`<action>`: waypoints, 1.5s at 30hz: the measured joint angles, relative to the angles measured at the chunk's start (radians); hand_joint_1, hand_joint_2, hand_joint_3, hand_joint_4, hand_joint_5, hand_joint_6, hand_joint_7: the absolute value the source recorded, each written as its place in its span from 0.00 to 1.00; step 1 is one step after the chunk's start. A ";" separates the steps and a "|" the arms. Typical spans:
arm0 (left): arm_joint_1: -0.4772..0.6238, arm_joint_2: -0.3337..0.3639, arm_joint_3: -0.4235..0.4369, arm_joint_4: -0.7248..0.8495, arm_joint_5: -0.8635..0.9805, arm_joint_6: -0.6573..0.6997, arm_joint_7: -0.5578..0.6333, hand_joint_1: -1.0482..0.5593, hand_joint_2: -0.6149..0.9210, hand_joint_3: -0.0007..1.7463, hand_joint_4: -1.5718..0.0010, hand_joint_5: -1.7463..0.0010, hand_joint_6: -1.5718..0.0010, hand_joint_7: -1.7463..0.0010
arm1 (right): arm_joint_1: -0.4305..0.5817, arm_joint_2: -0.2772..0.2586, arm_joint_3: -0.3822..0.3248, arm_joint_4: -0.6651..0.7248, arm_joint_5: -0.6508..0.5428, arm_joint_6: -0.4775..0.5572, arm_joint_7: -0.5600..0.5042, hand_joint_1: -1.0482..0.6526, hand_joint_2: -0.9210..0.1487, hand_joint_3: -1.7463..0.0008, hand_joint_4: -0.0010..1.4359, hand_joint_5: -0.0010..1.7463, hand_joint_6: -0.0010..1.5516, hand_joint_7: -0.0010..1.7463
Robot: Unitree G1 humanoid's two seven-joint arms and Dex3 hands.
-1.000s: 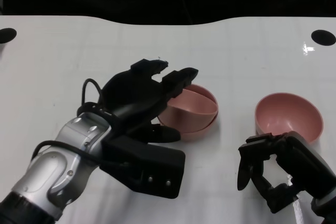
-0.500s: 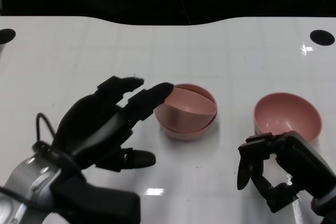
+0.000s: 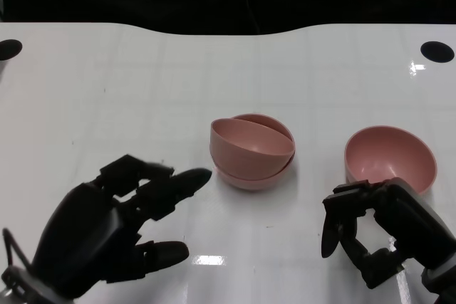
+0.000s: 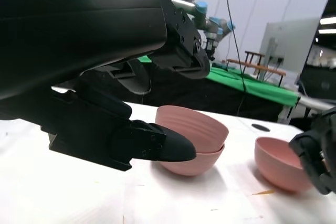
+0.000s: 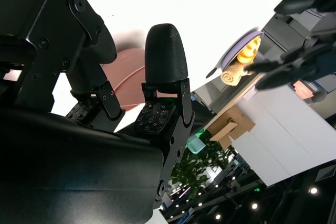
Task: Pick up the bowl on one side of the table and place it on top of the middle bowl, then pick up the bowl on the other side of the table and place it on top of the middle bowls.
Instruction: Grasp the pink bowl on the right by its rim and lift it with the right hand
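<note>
Stacked pair of bowls (image 3: 253, 152) at table centre, top one tilted. Last bowl (image 3: 390, 159) to its right, upright, just beyond right hand (image 3: 377, 236), fingers curled, holding nothing. Left hand (image 3: 114, 229) spread, empty. Next: pinch near rim, lift straight, lower level. Rim contact probably none yet; view poor.

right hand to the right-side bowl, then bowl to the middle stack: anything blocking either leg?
Nothing visible. The right hand sits curled just in front of the single bowl, bare table between that bowl and the stacked bowls. The left hand is clear of the stack.
</note>
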 measured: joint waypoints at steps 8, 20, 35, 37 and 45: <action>0.082 -0.066 0.053 0.090 -0.074 -0.148 0.094 0.60 0.78 0.50 0.56 0.19 0.53 0.52 | 0.000 -0.001 -0.002 0.001 -0.001 0.004 -0.001 0.79 0.83 0.05 0.70 0.96 0.66 0.69; 0.053 -0.156 0.078 0.287 -0.243 -0.301 0.108 0.66 0.58 0.90 0.46 0.03 0.46 0.18 | 0.000 -0.008 -0.014 -0.009 0.025 0.050 0.001 0.79 0.78 0.11 0.65 0.98 0.62 0.65; 0.026 -0.182 0.129 0.382 -0.323 -0.365 0.023 0.67 0.56 0.91 0.41 0.05 0.45 0.15 | 0.097 -0.089 -0.091 -0.536 -0.156 0.705 0.073 0.51 0.12 0.98 0.38 0.41 0.40 0.11; 0.026 -0.183 0.132 0.382 -0.319 -0.366 0.021 0.67 0.56 0.91 0.41 0.05 0.45 0.15 | 0.102 -0.095 -0.093 -0.586 -0.189 0.764 0.079 0.50 0.13 0.99 0.36 0.38 0.39 0.09; 0.026 -0.184 0.138 0.382 -0.312 -0.368 0.009 0.66 0.55 0.92 0.42 0.06 0.45 0.15 | 0.112 -0.137 -0.074 -0.697 -0.329 0.934 0.139 0.44 0.13 1.00 0.27 0.25 0.33 0.03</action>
